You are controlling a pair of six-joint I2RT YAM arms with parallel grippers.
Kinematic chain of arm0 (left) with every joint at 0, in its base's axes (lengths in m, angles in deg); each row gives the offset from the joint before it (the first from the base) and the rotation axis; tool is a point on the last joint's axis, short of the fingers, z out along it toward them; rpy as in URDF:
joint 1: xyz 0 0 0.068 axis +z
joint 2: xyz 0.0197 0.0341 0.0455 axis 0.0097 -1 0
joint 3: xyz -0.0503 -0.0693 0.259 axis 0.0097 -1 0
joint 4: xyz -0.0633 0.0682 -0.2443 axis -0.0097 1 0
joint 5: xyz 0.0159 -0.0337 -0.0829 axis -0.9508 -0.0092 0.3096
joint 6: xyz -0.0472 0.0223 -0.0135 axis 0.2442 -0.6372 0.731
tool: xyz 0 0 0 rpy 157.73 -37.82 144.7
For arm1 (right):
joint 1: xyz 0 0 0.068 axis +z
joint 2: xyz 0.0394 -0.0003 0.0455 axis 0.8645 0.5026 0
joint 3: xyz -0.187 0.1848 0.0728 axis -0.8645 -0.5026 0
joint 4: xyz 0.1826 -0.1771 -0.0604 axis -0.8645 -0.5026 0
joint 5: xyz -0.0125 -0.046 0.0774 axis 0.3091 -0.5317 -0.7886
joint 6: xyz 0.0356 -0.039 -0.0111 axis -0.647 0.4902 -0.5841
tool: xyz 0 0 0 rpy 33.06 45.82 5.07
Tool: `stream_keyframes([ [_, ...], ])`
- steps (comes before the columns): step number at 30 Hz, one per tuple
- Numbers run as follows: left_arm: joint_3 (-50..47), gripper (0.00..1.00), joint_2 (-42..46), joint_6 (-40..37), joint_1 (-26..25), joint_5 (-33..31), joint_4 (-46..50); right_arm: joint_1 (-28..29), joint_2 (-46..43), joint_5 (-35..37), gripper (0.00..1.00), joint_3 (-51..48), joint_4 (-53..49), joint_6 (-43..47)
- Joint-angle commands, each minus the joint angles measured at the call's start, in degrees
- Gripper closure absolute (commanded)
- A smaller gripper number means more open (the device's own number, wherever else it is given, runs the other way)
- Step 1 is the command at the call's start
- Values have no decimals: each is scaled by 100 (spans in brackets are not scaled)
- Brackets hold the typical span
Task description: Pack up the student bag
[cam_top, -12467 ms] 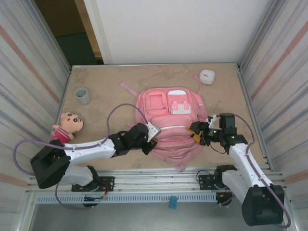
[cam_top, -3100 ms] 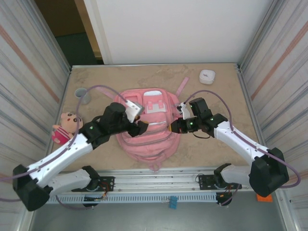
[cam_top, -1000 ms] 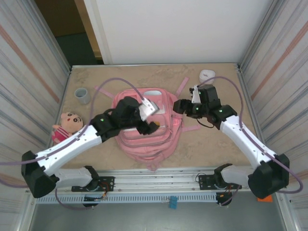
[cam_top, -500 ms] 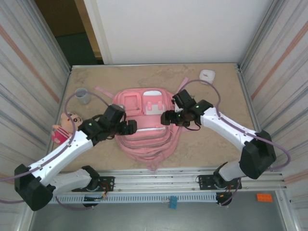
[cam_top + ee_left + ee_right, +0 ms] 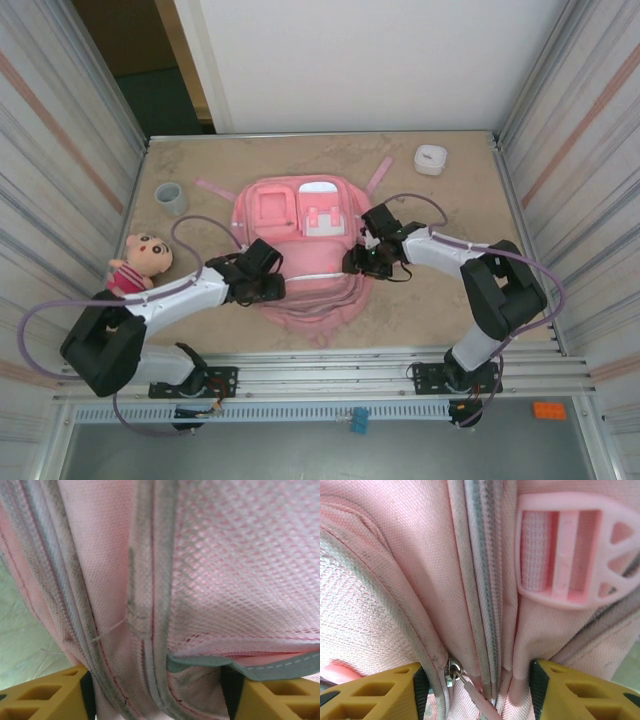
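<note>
- Beige marbled table (image 5: 300,155), enclosed by corrugated metal panels on both sides and closed by a white wall at the far edge.
- student bag (image 5: 305,262): laid flat at the middle of the table, pockets facing up, pink straps spread at its far end.
- left gripper (image 5: 268,283): placed at the bag's left edge. In the left wrist view, pink fabric and a mesh pocket edge are seen filling the gap between the yellow fingers (image 5: 45,697); the jaws are clamped on the bag.
- right gripper (image 5: 358,262): placed at the bag's right edge. A fold carrying the zipper line and the metal zipper pull (image 5: 454,672) is pinched between its jaws; a pink buckle (image 5: 570,550) is seen just beyond.
- doll (image 5: 140,262) and grey cup (image 5: 170,198): set left of the bag, apart from it.
- white container (image 5: 431,159): set near the far right corner.
</note>
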Motion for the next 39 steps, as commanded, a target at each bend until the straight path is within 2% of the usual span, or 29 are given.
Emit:
stream_keyframes([
  [1, 428, 34, -538, -195, -255, -188, -845, -501, 18, 568, 45, -360, -166, 7],
  [7, 1361, 31, -1448, -526, -275, -333, -1171, -1270, -237, 316, 45, -372, -279, 584],
  [12, 1779, 26, -1471, -763, -153, -407, -942, -1384, -519, 135, 43, -6, -530, 883],
  [15, 1929, 19, -887, -907, -109, -780, -447, -1441, -1096, 107, 42, 296, -831, 952],
  [18, 2060, 16, 129, -1265, -101, -1453, 12, -1593, -2005, 369, 41, 768, -1163, 1214],
  [23, 1893, 11, 1834, -2887, 0, -2542, -526, -2198, -3193, 849, 26, 1265, -1041, 1966],
  [24, 1771, 9, 2127, -3321, 44, -2702, -780, -2342, -3369, 903, 23, 1223, -886, 2110],
  [25, 1575, 7, 2400, -3760, 91, -2823, -1026, -2506, -3516, 937, 15, 1129, -713, 2256],
  [26, 1381, 5, 2613, -4121, 140, -2918, -1308, -2638, -3622, 957, 1, 1018, -554, 2374],
  [27, 1110, 2, 2844, -4577, 206, -2954, -1631, -2790, -3681, 982, 1, 871, -398, 2476],
  [30, 149, 1, 3377, -5792, 446, -2773, -2768, -3209, -4072, 1243, 1, 81, 421, 2722],
  [32, -396, 1, 3594, -5972, 663, -2560, -3218, -3570, -4195, 1292, 1, -694, 1283, 2768],
  [35, -1208, 1, 3741, -5878, 1009, -2139, -3699, -4110, -4098, 976, 1, -1609, 2255, 2583],
  [39, -2538, 1, 3533, -5746, 1387, -1997, -5255, -4370, -3471, 867, 1, -2389, 3250, 2438],
])
